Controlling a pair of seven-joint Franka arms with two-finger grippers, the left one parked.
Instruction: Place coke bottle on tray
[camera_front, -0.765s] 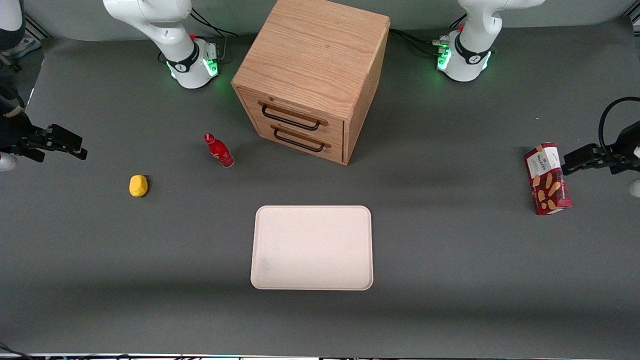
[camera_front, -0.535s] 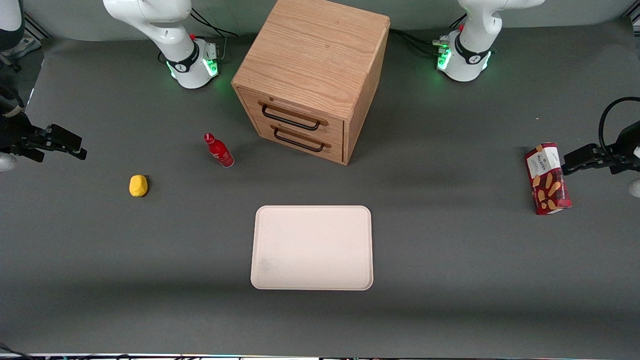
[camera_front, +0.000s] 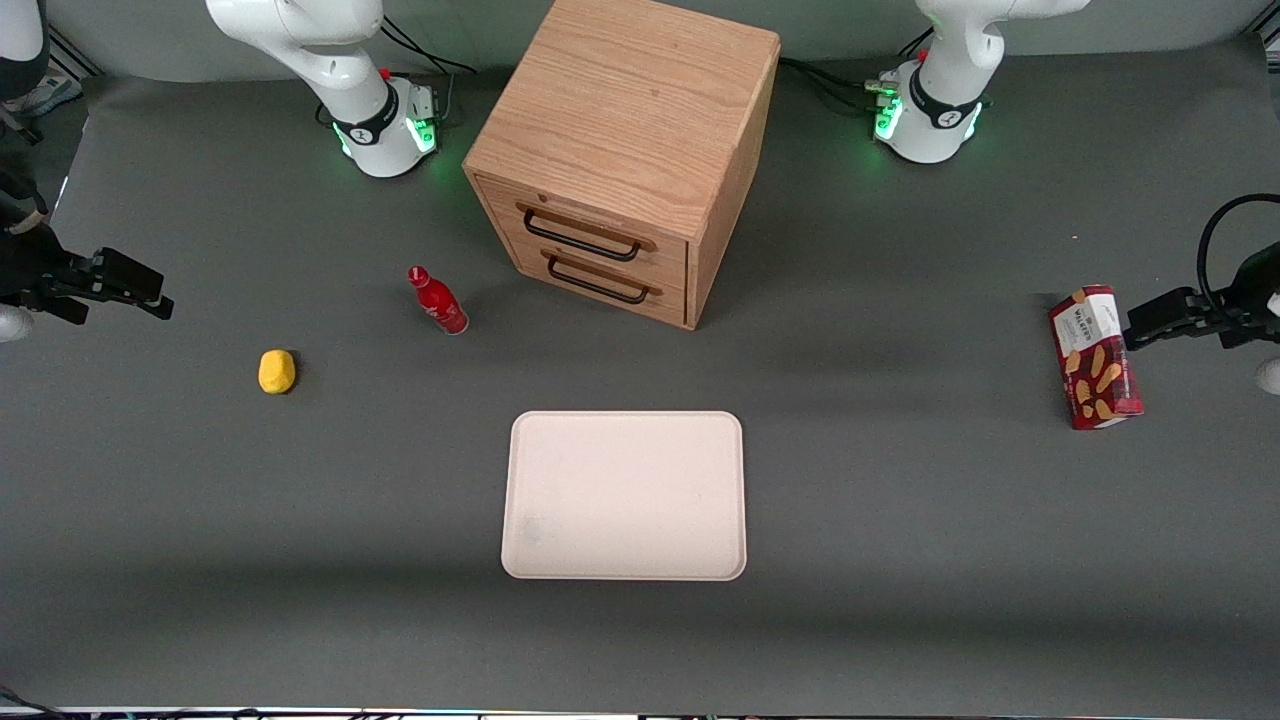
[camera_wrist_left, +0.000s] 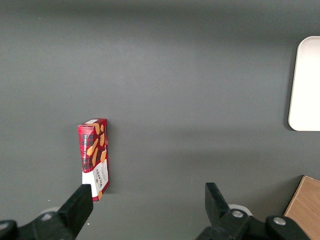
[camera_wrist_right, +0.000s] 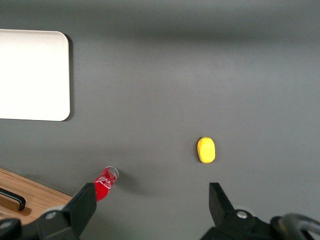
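Front view unchanged, gripper (camera_front: 135, 288) parked, coke bottle (camera_front: 438, 301) upright off tray (camera_front: 625, 496)

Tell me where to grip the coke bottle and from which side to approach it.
Grip the coke bottle around its slim body, likely coming down from above: it stands upright, apart from the cabinet. The open gripper hangs toward the working arm's table end.

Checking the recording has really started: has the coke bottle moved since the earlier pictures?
No. The coke bottle stands equally near the cabinet; the gripper hangs open, apart.
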